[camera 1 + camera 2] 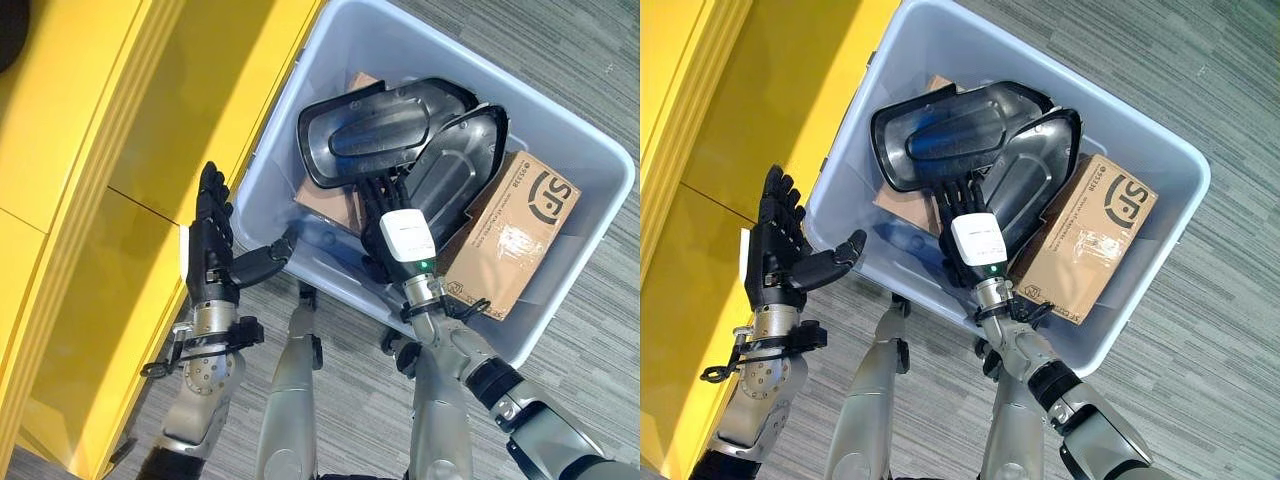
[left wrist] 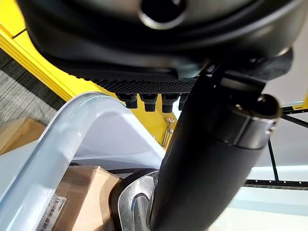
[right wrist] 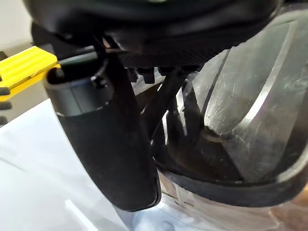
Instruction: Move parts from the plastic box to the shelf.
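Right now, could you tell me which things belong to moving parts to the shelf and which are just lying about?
Job:
- plastic box
- two black parts inside
- yellow shelf
- right hand reaching for a part
- left hand, open

Lying about:
- cardboard boxes

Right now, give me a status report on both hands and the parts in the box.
Left hand open, outside the plastic box. Right hand inside, fingers on black parts; grip unclear. Cardboard box alongside.

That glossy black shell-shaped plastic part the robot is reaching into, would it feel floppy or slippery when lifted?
The black shell-shaped plastic part probably stays stiff: its moulded rim keeps its shape. Its glossy surface suggests slipperiness. Hollow, so likely light for its size under the right hand.
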`<state>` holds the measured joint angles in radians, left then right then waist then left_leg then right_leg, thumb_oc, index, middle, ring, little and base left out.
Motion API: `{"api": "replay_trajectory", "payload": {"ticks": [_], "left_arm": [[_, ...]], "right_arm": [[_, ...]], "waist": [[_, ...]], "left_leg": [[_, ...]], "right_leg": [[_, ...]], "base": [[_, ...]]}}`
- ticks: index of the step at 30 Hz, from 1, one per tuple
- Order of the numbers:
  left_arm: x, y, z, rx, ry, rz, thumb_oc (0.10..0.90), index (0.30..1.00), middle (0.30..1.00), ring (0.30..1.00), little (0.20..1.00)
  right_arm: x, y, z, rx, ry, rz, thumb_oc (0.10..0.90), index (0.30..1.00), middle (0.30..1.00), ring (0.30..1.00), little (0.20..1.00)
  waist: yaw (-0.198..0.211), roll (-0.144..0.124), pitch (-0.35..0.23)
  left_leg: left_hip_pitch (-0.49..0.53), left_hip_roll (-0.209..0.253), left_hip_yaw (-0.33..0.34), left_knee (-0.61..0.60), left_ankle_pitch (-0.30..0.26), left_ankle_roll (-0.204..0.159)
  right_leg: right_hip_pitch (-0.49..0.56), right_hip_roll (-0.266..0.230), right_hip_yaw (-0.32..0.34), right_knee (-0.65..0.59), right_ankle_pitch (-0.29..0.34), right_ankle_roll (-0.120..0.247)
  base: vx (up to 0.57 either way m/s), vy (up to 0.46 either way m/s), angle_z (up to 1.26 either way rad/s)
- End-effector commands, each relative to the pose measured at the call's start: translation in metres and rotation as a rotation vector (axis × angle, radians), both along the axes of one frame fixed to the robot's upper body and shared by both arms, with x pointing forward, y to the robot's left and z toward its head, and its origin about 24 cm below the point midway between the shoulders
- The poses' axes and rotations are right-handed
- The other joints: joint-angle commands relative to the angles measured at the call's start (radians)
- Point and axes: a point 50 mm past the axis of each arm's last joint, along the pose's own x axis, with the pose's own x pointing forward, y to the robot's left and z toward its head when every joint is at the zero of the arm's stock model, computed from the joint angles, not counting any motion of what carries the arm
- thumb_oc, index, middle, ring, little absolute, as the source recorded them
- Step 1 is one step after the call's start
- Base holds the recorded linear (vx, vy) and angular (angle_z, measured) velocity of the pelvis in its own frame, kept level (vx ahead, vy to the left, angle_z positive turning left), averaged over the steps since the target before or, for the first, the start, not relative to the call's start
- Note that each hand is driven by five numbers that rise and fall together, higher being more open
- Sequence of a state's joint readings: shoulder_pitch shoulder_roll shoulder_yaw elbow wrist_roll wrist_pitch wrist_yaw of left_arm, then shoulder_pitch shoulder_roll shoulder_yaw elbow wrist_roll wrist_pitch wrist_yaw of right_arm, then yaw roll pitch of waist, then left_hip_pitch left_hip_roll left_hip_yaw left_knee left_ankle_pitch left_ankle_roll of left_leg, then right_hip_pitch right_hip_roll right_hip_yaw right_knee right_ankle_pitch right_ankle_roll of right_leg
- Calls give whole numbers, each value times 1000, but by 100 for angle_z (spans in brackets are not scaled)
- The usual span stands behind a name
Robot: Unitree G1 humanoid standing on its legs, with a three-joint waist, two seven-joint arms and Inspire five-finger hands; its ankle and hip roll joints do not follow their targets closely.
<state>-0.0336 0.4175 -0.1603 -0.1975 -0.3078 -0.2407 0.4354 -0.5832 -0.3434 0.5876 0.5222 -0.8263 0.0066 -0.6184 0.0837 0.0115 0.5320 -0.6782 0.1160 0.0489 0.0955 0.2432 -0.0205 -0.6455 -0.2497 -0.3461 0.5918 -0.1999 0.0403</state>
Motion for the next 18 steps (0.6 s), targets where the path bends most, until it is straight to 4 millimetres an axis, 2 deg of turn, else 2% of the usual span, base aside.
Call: {"api": "replay_trajectory", "payload": {"ticks": [1,9,18], "left_arm": [[-9,-5,46,28,-266,-66,900,1000,1000,1000,1000],[-10,-1,46,48,-260,-51,900,1000,1000,1000,1000],[-10,3,45,54,-252,-32,900,1000,1000,1000,1000]], "right_arm": [[14,-53,-6,-235,47,-183,900,1000,1000,1000,1000],[8,-75,3,-261,-14,-234,900,1000,1000,1000,1000],[2,-94,1,-278,-36,-320,900,1000,1000,1000,1000]], "waist": [[24,23,-12],[12,12,-12],[1,7,-12]], "left_leg": [[17,11,10,125,-177,-31],[23,11,12,121,-178,-31],[24,11,12,125,-181,-30]], "right_leg": [[136,7,54,-323,150,78],[134,7,58,-322,151,80],[130,8,62,-316,150,79]], "base": [[0,0,0],[0,0,0],[0,0,0]]}}
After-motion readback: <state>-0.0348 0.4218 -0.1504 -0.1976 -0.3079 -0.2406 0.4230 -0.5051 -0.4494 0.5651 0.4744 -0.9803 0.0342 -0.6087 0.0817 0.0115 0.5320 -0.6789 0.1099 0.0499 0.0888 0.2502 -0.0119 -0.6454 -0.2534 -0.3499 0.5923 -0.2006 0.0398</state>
